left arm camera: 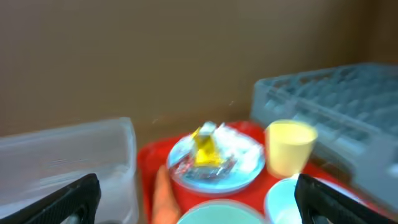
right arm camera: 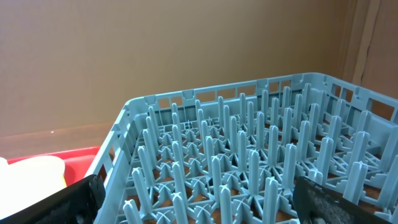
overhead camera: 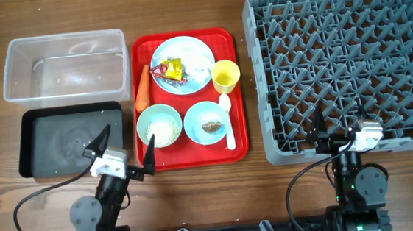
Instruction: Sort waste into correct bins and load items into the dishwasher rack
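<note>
The blue plate (overhead camera: 195, 51) holding wrappers (overhead camera: 170, 70) sits beside the yellow cup (overhead camera: 225, 75).

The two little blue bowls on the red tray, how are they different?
The left bowl holds white rice; the right bowl holds one small brown lump. The left bowl sits nearest the carrot, the right bowl by the white spoon. Both are round, upright, on the red tray.

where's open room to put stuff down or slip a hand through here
Free: the clear tub, black tray and grey rack stand empty; bare wood lies in front of the red tray. Crowded: the red tray, nearly covered.
</note>
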### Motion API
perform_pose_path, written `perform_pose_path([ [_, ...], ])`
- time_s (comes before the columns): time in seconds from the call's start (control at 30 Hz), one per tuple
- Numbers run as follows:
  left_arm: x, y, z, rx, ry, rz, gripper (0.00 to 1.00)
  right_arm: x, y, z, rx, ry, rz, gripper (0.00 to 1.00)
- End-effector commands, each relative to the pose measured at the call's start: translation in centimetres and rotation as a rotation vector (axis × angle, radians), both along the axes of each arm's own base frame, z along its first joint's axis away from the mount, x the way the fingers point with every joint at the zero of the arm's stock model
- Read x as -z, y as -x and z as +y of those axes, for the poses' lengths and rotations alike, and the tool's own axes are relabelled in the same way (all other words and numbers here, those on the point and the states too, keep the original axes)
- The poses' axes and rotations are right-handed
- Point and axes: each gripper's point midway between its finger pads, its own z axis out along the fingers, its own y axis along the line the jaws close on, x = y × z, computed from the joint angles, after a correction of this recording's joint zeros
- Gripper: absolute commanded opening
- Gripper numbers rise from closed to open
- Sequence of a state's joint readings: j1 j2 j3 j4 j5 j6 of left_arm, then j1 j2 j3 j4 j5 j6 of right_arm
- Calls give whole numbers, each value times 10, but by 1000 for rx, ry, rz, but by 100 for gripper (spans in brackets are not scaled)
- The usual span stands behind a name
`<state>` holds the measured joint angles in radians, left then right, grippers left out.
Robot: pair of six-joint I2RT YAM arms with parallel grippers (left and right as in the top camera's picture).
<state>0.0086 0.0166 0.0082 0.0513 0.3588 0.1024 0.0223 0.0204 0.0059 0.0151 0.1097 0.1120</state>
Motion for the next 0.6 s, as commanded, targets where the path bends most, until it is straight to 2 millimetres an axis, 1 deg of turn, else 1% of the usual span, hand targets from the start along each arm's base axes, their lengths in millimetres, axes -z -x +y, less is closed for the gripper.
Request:
perform_pose_path([
  [0.0,-14,18,-33,218,4,-50,100,0,0,-3,14,-8,-1,100],
  [0.1,-29,21,-33,222,61,-41,100,0,0,-3,14,-8,-1,100],
  [0.2,-58,27,-33,225,82,-47,100,0,0,-3,14,-8,-1,100],
  [0.33,-92,30,-33,219,87,-7,100,0,0,-3,14,-8,-1,100],
  [0.4,-107,27,-33,217,91,35,100,0,0,-3,14,-8,-2,100],
  [0.47,-121,20,-33,214,99,101,100,0,0,-3,14,-8,-1,100],
  [0.57,-136,6,-33,207,114,229,100,0,0,-3,14,-8,-1,100],
])
